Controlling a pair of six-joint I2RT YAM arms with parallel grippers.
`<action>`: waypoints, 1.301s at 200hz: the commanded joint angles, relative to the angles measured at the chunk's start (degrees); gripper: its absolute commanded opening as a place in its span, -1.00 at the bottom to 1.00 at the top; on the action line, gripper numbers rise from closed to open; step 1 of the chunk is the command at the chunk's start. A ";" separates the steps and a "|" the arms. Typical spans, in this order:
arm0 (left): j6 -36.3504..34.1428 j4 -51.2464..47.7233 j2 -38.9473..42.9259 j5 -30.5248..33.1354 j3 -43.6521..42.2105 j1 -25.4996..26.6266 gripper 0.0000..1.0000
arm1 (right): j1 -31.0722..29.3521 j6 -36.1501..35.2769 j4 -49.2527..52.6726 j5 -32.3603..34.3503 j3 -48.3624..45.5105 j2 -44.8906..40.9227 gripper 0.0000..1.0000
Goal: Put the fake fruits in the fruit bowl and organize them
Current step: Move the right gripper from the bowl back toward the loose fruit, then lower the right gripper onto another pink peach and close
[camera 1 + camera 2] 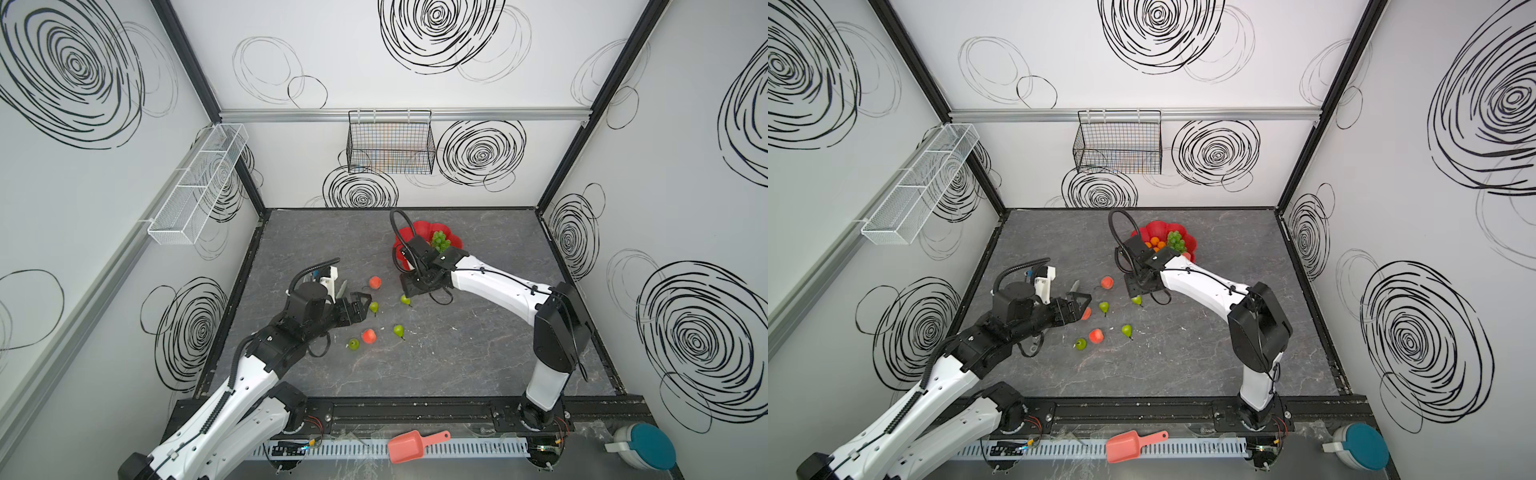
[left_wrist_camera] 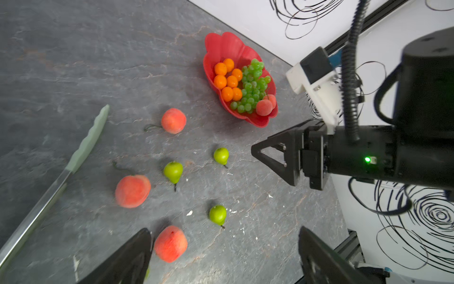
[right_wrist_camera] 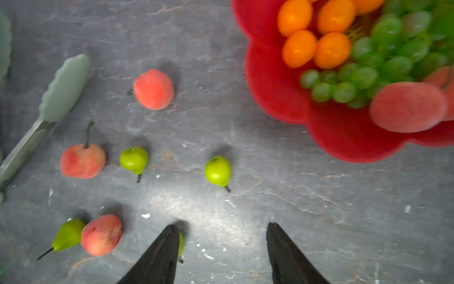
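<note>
The red flower-shaped fruit bowl (image 1: 419,227) (image 2: 221,41) stands at the back of the table. It holds several oranges (image 2: 227,78), a bunch of green grapes (image 1: 440,240) (image 2: 253,88) and two peaches (image 2: 265,107). On the grey table in front of the bowl lie three peaches (image 2: 173,120) (image 2: 133,191) (image 2: 170,244) and several green pears (image 2: 221,155) (image 3: 134,159). My left gripper (image 2: 224,228) is open and empty, one finger beside the nearest peach. My right gripper (image 3: 221,225) is open over bare table, and a pear (image 3: 181,242) is half hidden behind one finger.
Grey-green tongs (image 2: 86,142) (image 1: 341,289) lie left of the fruits, near my left arm. A black wire basket (image 1: 390,143) and a white mesh rack (image 1: 195,183) hang on the walls. A salmon-pink scoop (image 1: 409,446) and a teal-lidded container (image 1: 644,451) sit beyond the front rail.
</note>
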State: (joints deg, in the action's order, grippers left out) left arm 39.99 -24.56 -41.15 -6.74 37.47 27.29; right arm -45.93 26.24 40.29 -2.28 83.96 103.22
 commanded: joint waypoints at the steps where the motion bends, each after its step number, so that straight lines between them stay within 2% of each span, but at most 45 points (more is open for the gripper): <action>1: 2.14 -6.84 3.76 2.46 -1.09 -0.88 0.92 | -3.90 3.59 -1.84 -1.19 -0.11 1.42 0.24; 46: 4.44 -18.65 9.57 7.40 -0.13 -2.18 0.92 | -10.45 6.47 -4.78 -4.80 -0.14 4.81 0.23; 75: 7.69 -23.07 12.88 10.05 -0.59 -2.75 0.92 | -12.31 7.24 -6.33 -6.61 0.04 7.11 0.23; 134: 8.79 -23.52 15.39 9.40 -2.23 -3.17 0.92 | -14.00 7.42 -7.21 -9.55 1.54 9.92 0.26; 260: 8.07 -22.56 15.38 7.81 -2.58 -3.89 0.92 | -16.47 6.89 -4.98 -9.90 7.91 17.33 0.21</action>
State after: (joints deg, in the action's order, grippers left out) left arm 48.01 -47.94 -25.76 1.41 35.22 23.92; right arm -61.63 32.84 33.61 -13.13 89.14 118.89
